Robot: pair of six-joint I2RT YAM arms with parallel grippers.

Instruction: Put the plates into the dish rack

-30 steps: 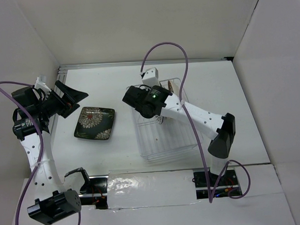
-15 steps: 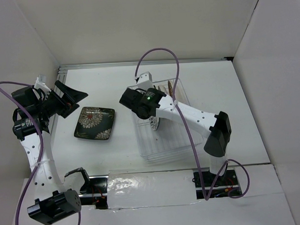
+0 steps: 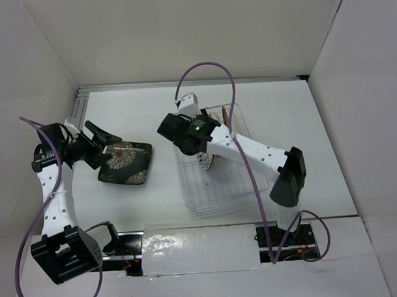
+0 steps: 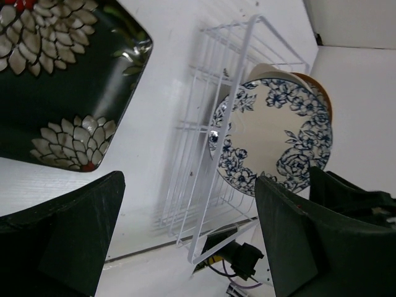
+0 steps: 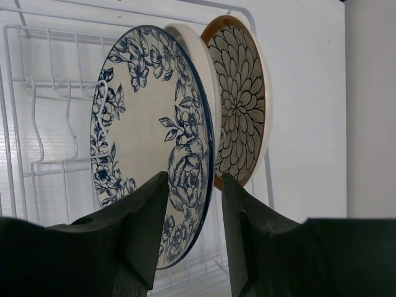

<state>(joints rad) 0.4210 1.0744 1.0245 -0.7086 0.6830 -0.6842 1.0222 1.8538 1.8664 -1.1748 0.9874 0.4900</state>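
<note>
1. Jaws of the right gripper [image 5: 193,185] stand partly open, straddling the blue-white floral plate [image 5: 148,136] rim without clamping it.
2. That plate stands upright in the dish rack [image 5: 49,93], beside the cream plate [image 5: 187,38] and brown-rimmed plate [image 5: 238,105].
3. Left gripper [image 4: 185,241] gapes wide and empty beside the dark square plate [image 3: 125,162], left of the rack.

**Table** [image 3: 302,119]: white, flat, matte top, closed in by white panels on the left, far and right sides. A pale metal rail [image 3: 183,83] runs along its far edge and a crinkled silvery strip [image 3: 189,243] along its near edge.

Lying directly on it:
1. Dark square plate [image 3: 126,162], pale floral pattern with touches of red. It lies flat and face up, left of centre.
2. Dish rack [image 3: 223,190], thin white wire, rectangular. It stands right of centre, long side running near to far.

Plate and rack are apart, with bare table between them.
</note>
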